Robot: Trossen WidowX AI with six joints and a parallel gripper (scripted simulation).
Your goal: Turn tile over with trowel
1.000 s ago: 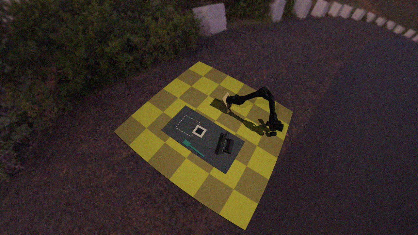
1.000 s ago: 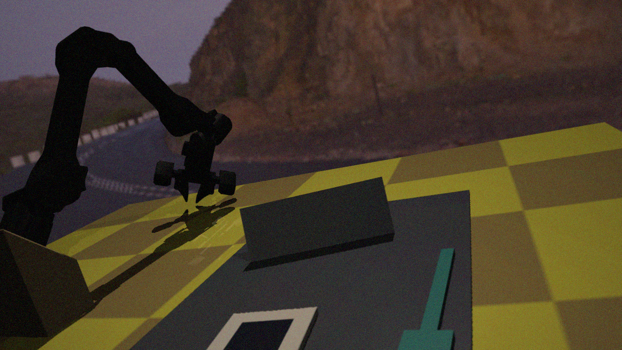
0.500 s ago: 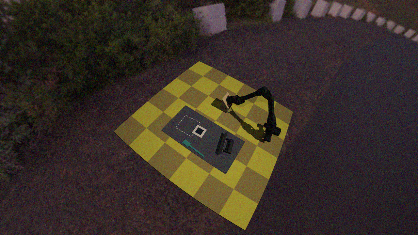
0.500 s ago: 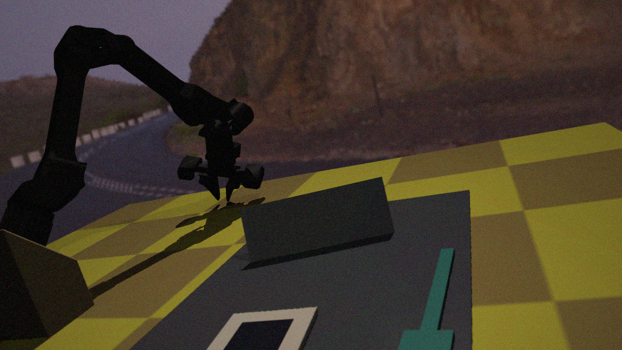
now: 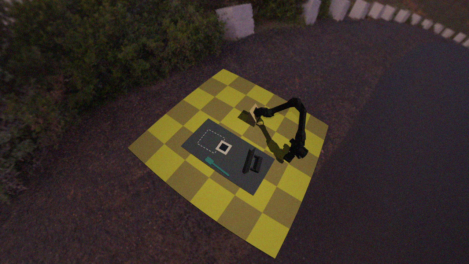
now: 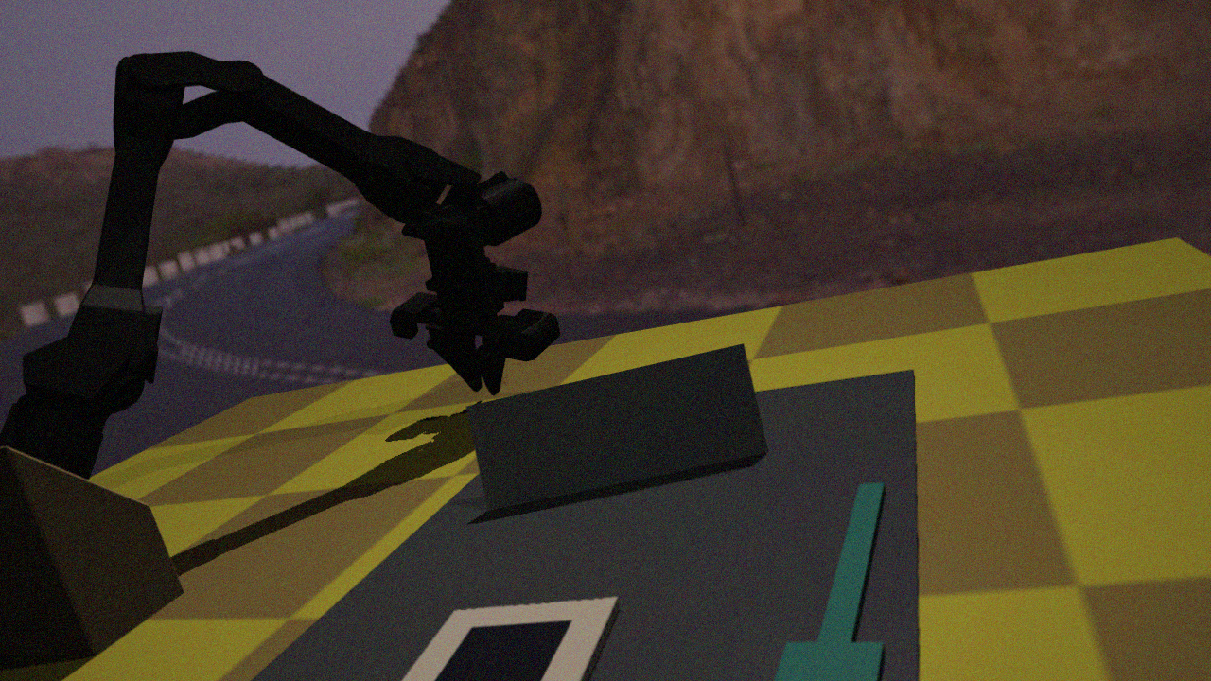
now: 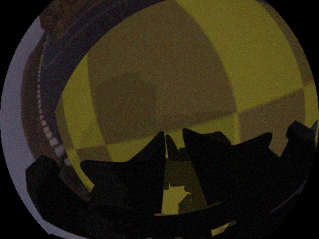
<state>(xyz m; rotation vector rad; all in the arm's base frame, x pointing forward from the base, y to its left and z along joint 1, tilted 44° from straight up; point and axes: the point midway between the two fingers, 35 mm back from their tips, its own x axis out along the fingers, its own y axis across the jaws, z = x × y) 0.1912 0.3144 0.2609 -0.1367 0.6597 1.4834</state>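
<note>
Tile [image 5: 223, 147] marked side up on the mat [image 5: 209, 131], at 3 o'clock of the outline [image 5: 210, 140].
Trowel [image 5: 217, 167] lies free at the mat's 6 o'clock edge; gripper [image 6: 481, 365] hangs nearly closed, empty, by the wedge [image 6: 613, 427]; wrist view shows mostly checkerboard.

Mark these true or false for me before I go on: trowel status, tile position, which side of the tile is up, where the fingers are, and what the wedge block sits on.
1. The gripper holds the trowel. False: the teal trowel lies on the mat and the fingers, nearly shut, hold nothing.
2. The tile lies inside the dashed outline. False: it sits beside the outline, at its corner nearer the arm.
3. The tile shows a dark square in a white border facing up. True.
4. The gripper hangs above the checkered table, off the mat. True.
5. The dark wedge block stands on the tile. False: it rests on the mat, apart from the tile.
</note>
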